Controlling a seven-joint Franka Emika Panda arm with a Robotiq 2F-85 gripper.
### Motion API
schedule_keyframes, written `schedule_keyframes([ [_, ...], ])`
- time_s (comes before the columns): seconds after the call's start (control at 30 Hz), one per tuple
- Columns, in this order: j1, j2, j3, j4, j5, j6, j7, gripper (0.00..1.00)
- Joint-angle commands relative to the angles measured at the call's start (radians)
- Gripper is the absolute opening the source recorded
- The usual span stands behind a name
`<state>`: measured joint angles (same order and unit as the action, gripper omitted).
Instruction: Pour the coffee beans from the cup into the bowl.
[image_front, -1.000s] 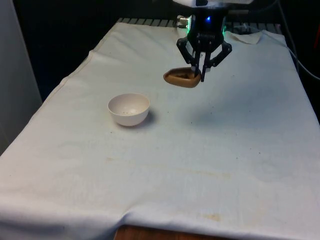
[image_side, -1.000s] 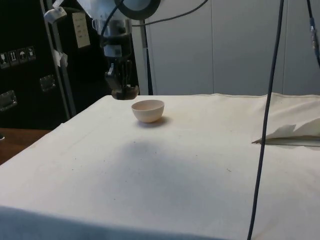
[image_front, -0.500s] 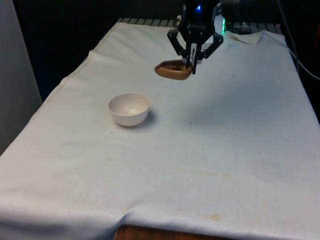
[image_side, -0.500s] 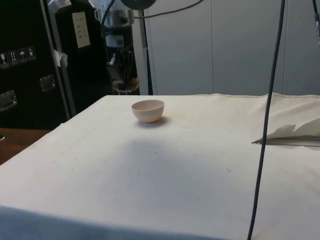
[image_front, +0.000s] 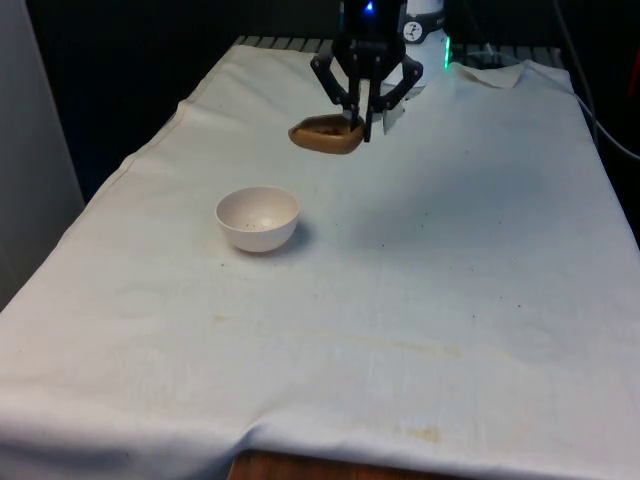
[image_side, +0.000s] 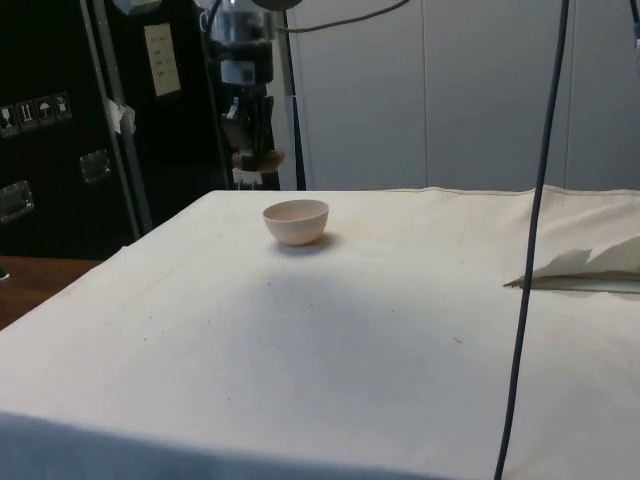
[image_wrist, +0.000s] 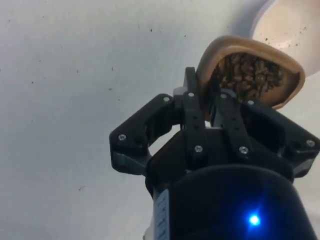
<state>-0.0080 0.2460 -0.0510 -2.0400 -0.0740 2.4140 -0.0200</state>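
Brown cup (image_front: 325, 134) of beans clamped in gripper (image_front: 361, 122), above cloth

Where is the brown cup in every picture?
Front view: cup held by the gripper, up high, beyond the bowl.
Side view: cup above the table edge, behind the bowl.
Wrist view: cup, full of beans, beside the bowl.
Shared landmark: the bowl.

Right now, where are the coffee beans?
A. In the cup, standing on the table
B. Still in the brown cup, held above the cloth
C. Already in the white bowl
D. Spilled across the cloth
B. The wrist view shows the beans inside the brown cup, which the pincer grips in the air, short of the white bowl.
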Motion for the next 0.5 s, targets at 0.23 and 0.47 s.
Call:
schedule_keyframes([
  [0.23,-0.012,-0.003,-0.026,0.007,0.086,-0.008,-0.091,0.01],
  [0.47,-0.015,-0.002,-0.049,0.012,0.159,-0.012,-0.161,0.01],
])
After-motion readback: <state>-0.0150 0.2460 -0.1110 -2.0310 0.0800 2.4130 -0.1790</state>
